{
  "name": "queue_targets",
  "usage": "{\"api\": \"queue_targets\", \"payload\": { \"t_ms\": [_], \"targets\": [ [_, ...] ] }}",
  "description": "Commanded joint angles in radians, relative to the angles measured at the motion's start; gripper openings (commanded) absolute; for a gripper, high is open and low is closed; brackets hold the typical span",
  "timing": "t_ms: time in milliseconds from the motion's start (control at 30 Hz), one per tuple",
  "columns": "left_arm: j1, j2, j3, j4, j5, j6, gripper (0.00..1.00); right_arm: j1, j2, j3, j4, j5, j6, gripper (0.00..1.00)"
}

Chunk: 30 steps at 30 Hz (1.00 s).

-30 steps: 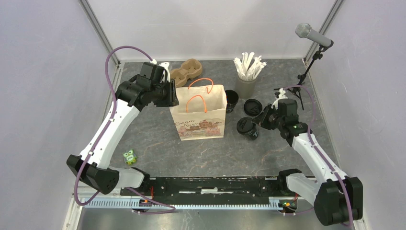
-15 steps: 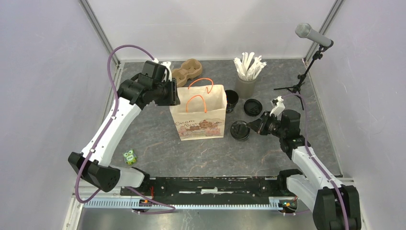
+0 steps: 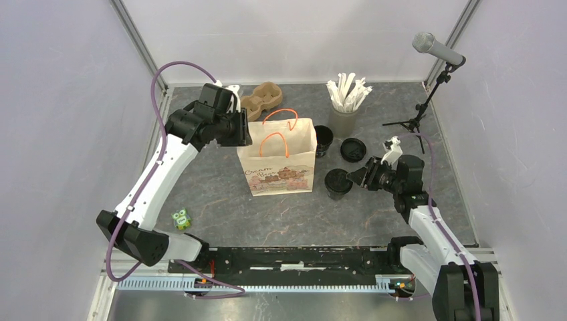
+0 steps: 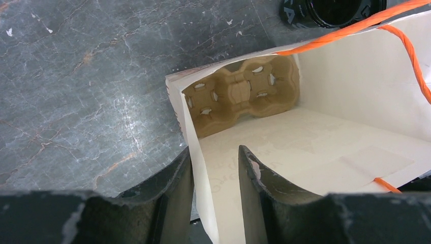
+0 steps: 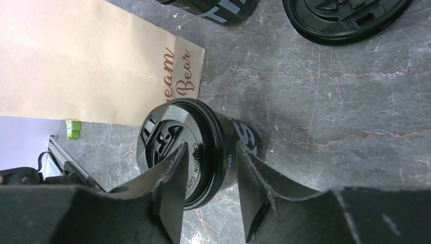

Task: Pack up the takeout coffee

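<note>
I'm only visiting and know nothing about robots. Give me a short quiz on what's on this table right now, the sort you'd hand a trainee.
1. Pick one: what sits inside the paper bag? A) a sandwich B) a brown pulp carrier C) a spoon
2. True or false: the black cup between the right fingers has its lid on.
3. Count: how many black cups stand on the table, lidded or not?
Key: 1 B. 2 True. 3 Two: the lidded one and an open cup beside the bag.
</note>
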Motion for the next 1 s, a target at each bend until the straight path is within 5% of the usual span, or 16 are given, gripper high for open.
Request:
{"api": "queue_targets", "payload": {
  "t_ms": [0,367,567,967],
  "targets": [
    [-0.008,0.002,0.042,0.008,0.017,0.032,0.44,-0.005,-0.005,0.047,-0.049,0.033,-0.048,0.47],
    [-0.007,-0.01,0.035,0.004,0.006,0.036,0.45,0.011,-0.009,0.367,-0.436,0.199,-0.298,0.8],
    [-0.011,-0.015,0.035,0.006,0.001,0.035,0.46,0.211,0.043,0.522,-0.57,0.363,-0.47,0.98],
    [-0.022,-0.025,0.034,0.006,-0.002,0.039,0.46,0.462,0.278,0.685,-0.734,0.466,-0.588,0.91]
  ]
}}
